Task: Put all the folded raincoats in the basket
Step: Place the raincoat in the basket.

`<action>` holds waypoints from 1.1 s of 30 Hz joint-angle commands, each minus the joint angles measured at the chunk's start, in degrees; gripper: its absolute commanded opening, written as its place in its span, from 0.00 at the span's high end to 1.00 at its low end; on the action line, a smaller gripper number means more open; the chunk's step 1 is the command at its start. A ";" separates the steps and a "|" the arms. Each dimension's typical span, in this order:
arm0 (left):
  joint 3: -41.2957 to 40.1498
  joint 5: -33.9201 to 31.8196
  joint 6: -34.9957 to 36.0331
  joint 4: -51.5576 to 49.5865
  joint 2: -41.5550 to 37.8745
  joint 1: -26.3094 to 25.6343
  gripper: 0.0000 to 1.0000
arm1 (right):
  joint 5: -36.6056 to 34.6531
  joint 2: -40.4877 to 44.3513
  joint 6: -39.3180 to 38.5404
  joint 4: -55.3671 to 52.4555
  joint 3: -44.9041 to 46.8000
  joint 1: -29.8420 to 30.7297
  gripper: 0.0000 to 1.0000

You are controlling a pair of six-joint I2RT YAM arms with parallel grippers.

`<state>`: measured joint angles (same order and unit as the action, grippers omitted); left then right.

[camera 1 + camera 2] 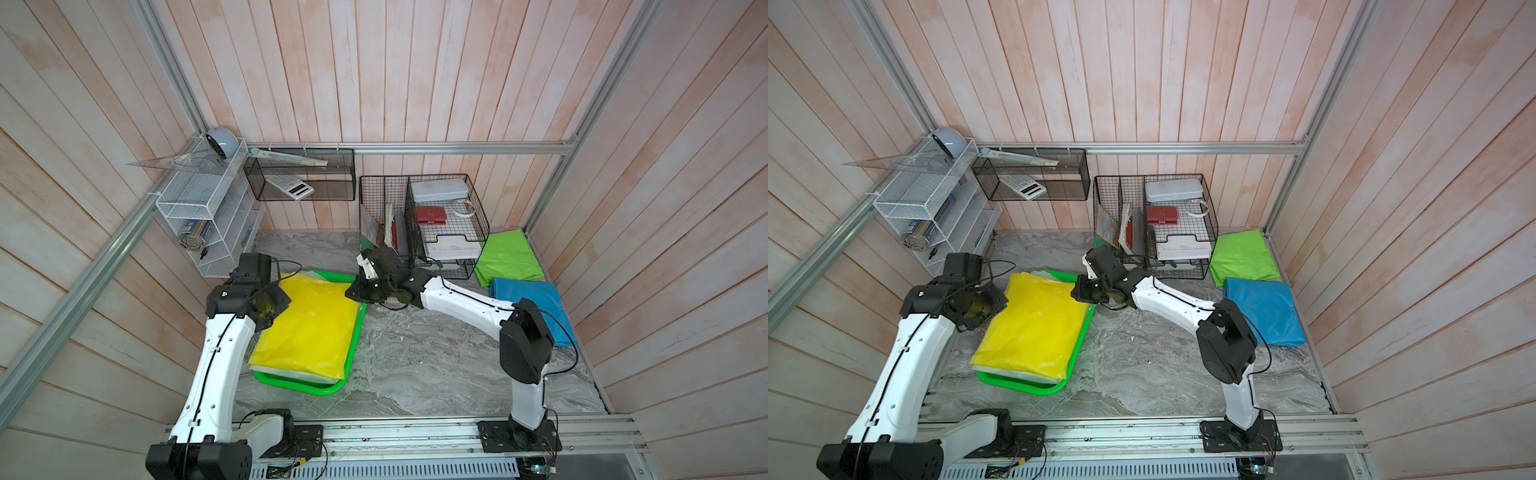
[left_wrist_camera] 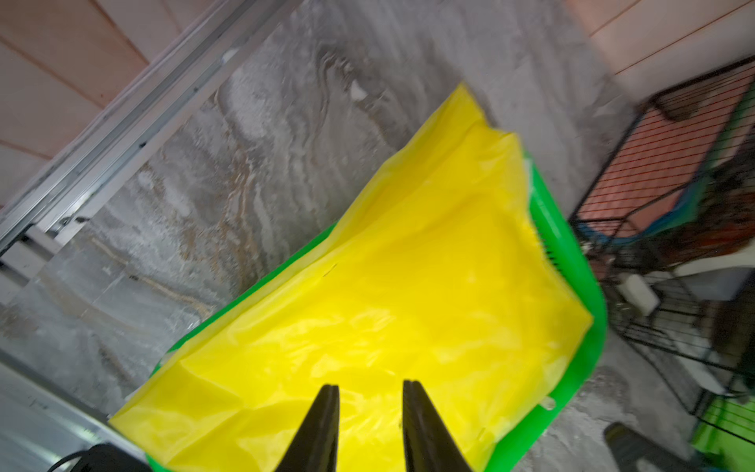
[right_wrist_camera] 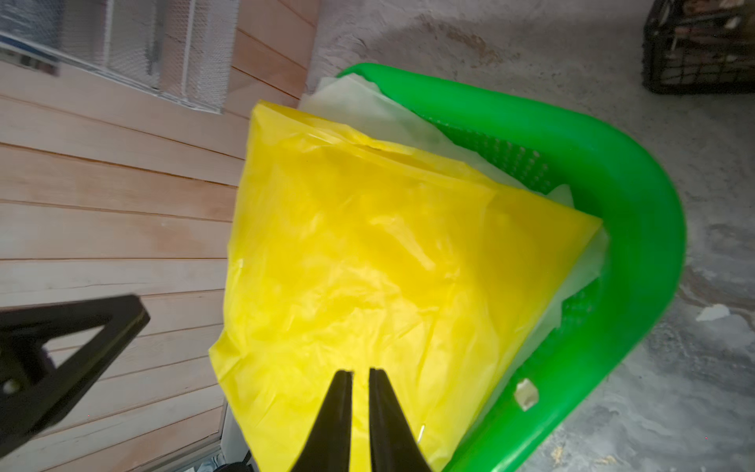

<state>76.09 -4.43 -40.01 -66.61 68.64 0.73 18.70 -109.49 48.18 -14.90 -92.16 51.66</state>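
Raincoat [image 1: 309, 328], yellow, folded, centre-left of frame: lies on basket [image 1: 316, 390], atop white sheet [image 3: 367, 106], left edge overhanging rim. Left gripper [image 2: 369, 386] above its left edge, jaws parted, nothing between. Right gripper [image 3: 361, 371] above far right corner, jaws nearly together; pinching film or not, cannot tell.

Risks, as I judge them:
- Slick film on slick sheet: overhang could slide out over left rim.
- If right jaws hold corner, pulling away would drag fold open.
- Nudge from either arm could shove basket toward rack [image 1: 478, 224].

The yellow raincoat [image 1: 307, 328] hides most of the basket [image 1: 307, 387] floor.
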 commanded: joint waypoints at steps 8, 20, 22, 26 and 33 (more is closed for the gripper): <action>13.33 3.65 8.44 7.22 21.77 0.19 0.83 | -1.22 11.28 2.22 4.87 14.80 3.71 0.84; 14.97 2.90 8.62 11.87 34.61 2.58 0.85 | -2.76 14.26 2.04 5.18 20.80 9.64 0.84; 14.12 3.05 8.65 12.77 36.20 2.95 0.85 | -3.61 14.35 1.83 4.62 20.83 11.11 0.84; 12.72 3.09 8.77 13.95 38.13 3.39 0.86 | -4.94 14.81 2.08 4.83 21.31 12.65 0.84; 10.94 5.18 8.56 15.59 38.24 3.48 0.86 | -5.66 15.69 1.79 4.32 22.12 12.90 0.84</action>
<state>88.95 -0.38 -32.12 -53.08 106.17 3.86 14.63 -95.66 50.57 -10.35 -70.30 64.47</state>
